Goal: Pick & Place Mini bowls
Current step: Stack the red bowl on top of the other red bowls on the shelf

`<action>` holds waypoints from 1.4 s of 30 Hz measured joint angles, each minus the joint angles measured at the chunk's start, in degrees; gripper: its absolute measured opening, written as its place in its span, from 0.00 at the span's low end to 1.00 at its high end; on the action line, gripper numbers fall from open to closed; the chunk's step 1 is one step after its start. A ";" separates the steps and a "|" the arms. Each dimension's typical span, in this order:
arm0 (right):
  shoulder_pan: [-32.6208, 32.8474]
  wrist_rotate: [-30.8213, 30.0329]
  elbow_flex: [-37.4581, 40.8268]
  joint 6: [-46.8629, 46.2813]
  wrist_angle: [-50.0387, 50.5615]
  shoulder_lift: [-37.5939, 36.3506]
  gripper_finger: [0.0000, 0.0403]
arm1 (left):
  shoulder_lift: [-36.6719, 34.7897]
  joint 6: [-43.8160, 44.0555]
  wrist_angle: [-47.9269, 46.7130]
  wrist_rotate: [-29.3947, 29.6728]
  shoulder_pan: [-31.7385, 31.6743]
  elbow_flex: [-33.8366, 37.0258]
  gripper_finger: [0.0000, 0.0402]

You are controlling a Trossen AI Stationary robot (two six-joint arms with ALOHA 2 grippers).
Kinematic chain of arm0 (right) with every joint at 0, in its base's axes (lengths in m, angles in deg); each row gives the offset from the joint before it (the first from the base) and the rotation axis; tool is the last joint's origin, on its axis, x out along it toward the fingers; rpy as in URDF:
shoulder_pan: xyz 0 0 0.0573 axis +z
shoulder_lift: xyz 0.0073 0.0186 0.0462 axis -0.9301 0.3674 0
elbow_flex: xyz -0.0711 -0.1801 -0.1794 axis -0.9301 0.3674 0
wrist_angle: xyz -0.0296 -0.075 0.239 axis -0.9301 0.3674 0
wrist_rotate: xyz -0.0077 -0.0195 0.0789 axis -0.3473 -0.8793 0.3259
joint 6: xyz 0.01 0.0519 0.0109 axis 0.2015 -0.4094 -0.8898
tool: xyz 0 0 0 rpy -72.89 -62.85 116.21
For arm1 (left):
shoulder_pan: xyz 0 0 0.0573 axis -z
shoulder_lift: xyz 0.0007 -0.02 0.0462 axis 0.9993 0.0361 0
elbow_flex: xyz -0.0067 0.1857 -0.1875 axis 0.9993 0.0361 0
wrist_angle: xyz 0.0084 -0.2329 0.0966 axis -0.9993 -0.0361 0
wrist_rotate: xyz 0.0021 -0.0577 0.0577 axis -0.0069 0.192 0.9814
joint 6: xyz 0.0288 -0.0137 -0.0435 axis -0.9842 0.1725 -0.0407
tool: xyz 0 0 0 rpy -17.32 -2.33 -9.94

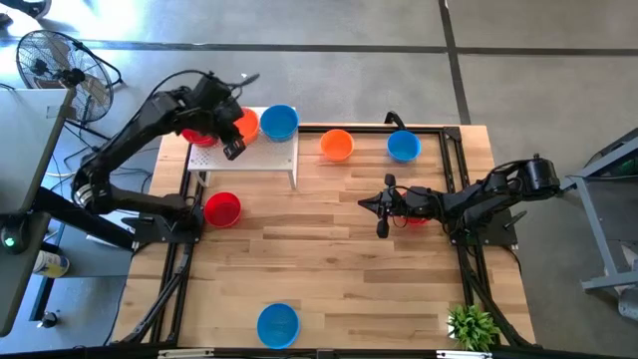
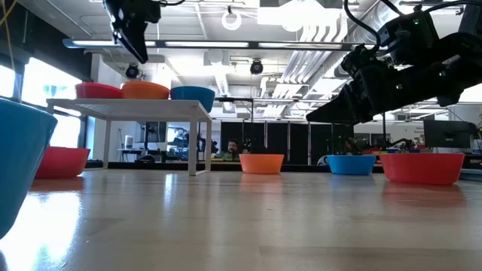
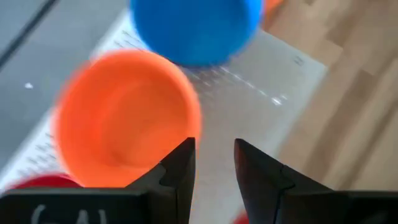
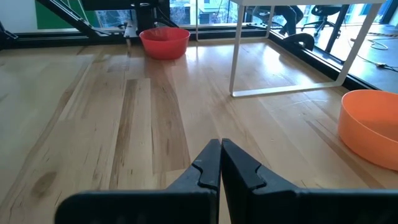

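Three mini bowls stand on the white perforated stand (image 1: 261,157): red (image 1: 195,136), orange (image 1: 246,122) and blue (image 1: 279,122). My left gripper (image 1: 232,146) hovers above the stand, open and holding nothing. In its wrist view the left gripper (image 3: 214,163) hangs just beside the orange bowl (image 3: 124,118), with the blue bowl (image 3: 193,28) beyond. Other bowls rest base down on the table: orange (image 1: 337,145), blue (image 1: 403,146), red (image 1: 222,209), blue (image 1: 277,325). My right gripper (image 1: 382,204), shut and empty (image 4: 220,163), floats over the table's right half, and a red bowl (image 1: 417,218) peeks out under its arm.
The stand's thin white legs (image 4: 236,56) rise from the far left part of the table. A small green plant (image 1: 474,325) sits at the near right corner. Black frame rails (image 1: 457,150) run along the table's sides. Bare wood (image 1: 329,269) lies in the middle.
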 joint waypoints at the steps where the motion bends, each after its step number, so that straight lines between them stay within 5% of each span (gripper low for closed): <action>1: 0.00 0.00 0.00 0.00 0.02 0.00 0.00 | -0.70 1.47 -0.74 0.44 1.72 0.65 0.26; 10: -0.01 0.00 0.00 0.00 0.07 0.00 0.00 | -4.84 20.99 2.38 11.19 27.17 12.66 0.02; 19: 0.00 0.03 0.00 -0.08 0.87 0.00 0.00 | -5.54 40.39 5.89 16.20 45.52 22.55 0.00; 30: 0.00 0.03 0.00 -0.20 0.85 0.00 0.00 | -5.22 59.02 0.08 15.27 49.73 27.38 0.01; 42: -0.01 0.03 0.00 -0.22 0.85 0.00 0.00 | -4.82 61.02 7.89 11.81 49.73 38.47 0.09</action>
